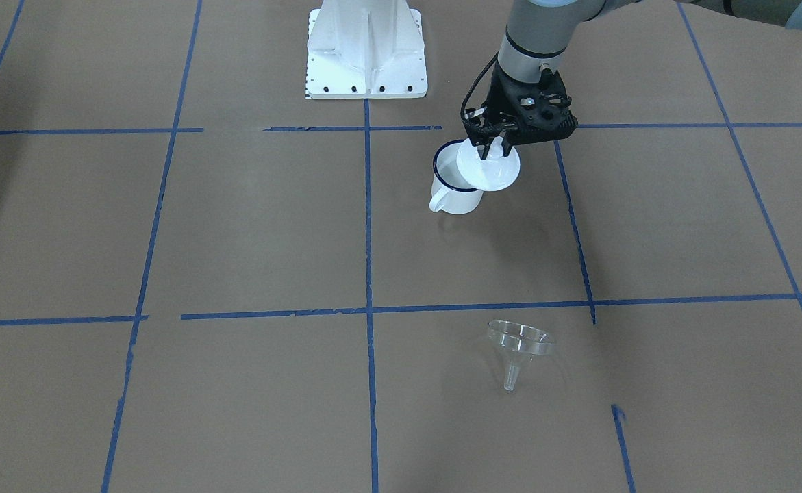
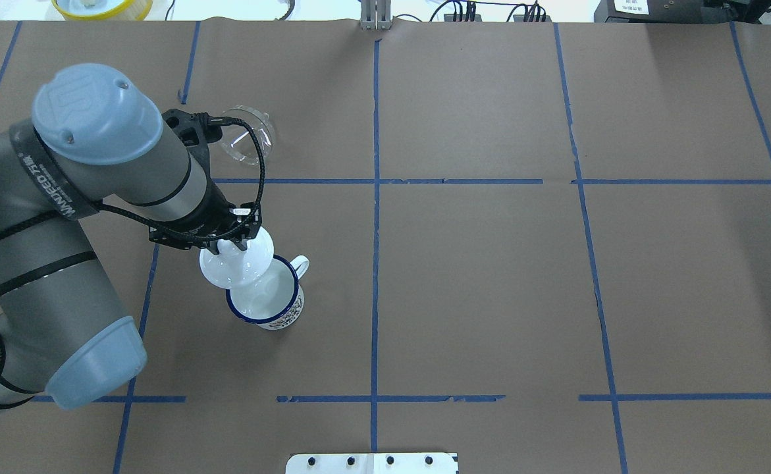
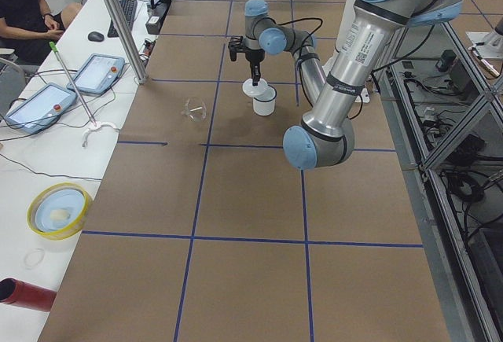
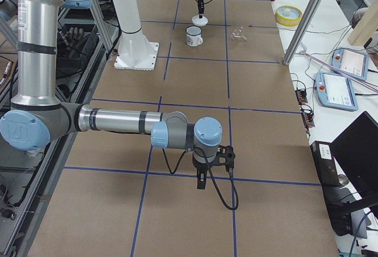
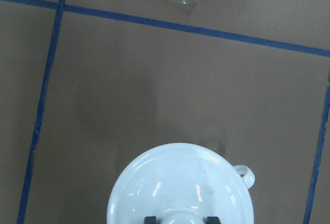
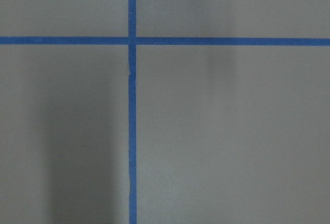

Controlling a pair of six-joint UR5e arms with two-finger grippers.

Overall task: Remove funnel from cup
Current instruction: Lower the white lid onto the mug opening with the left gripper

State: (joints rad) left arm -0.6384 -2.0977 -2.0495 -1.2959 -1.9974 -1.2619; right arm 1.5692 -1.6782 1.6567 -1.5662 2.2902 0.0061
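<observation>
Lid (image 1: 495,177) clenched in left tool (image 1: 490,149), cup (image 1: 454,200) partly hidden beneath, funnel (image 1: 518,340) apart, right tool (image 4: 201,181) state unclear.

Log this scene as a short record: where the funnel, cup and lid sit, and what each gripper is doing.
funnel: lying on the table, out of the cup and well apart from it
cup: upright on the table, lid not on it
lid: white, knobbed, held in the air above the cup, offset from its mouth
left gripper: shut on the lid's knob
right gripper: far from the cup, holding nothing visible; open or shut cannot be told
task state: funnel already out of the cup
</observation>
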